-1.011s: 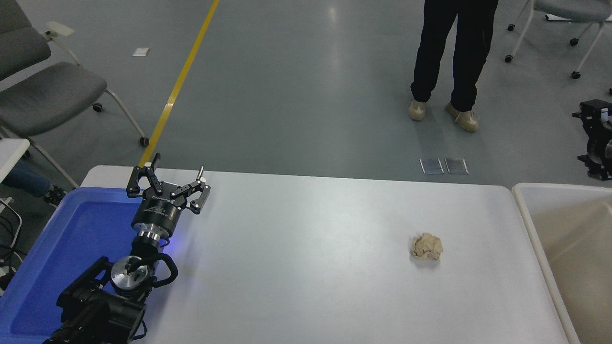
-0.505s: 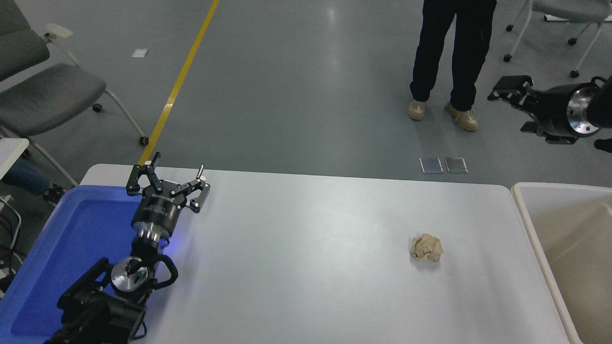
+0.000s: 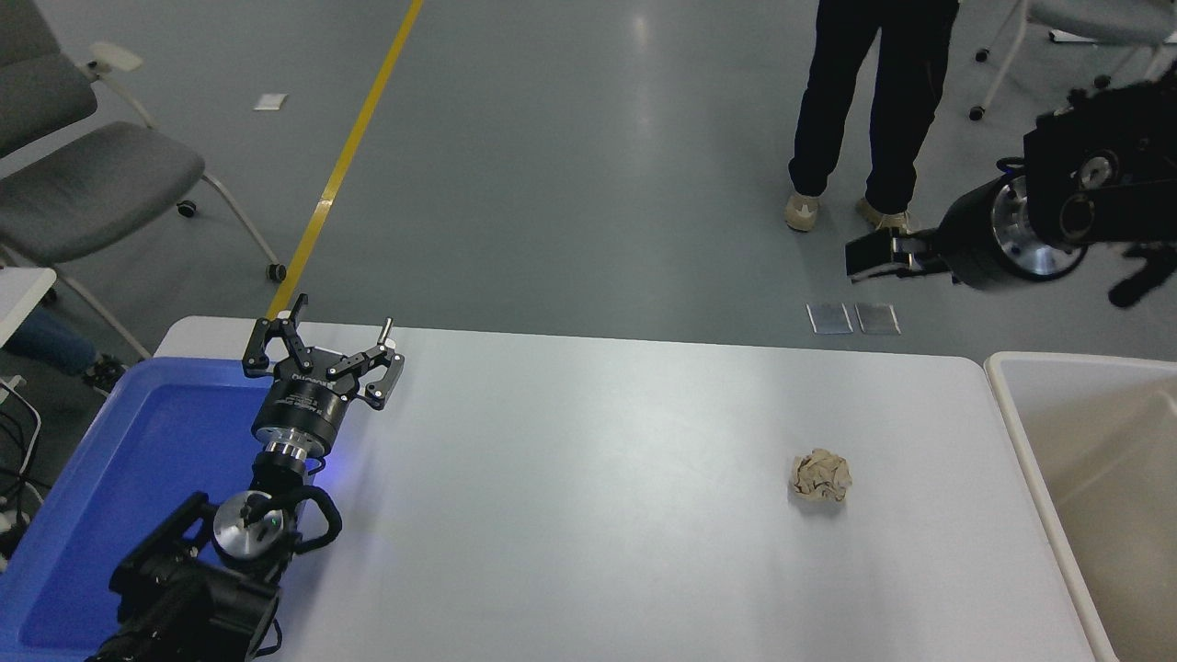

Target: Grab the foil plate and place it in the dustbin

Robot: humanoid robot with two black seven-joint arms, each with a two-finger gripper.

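Note:
The foil plate is nowhere in view. The dustbin point(image 3: 1032, 460), a large beige bin with a thick pale rim, stands at the table's right end and is cut off by the picture's edge. My right gripper point(image 3: 869, 257) hangs high in the air beyond the table's far right corner, pointing left, seen side-on with nothing visible in it. My left gripper point(image 3: 322, 338) rests open and empty at the lower left, over the inner edge of the blue tray.
A crumpled brown paper ball point(image 3: 821, 475) lies on the white table point(image 3: 570, 478), right of centre. A blue plastic tray point(image 3: 138, 441) fills the left end. A person's legs point(image 3: 874, 110) stand beyond the far edge; wheeled chairs are at both top corners.
My right arm has swung up from the right edge and leftward, and its gripper now points left above the floor past the table's far right corner. The left arm stays put.

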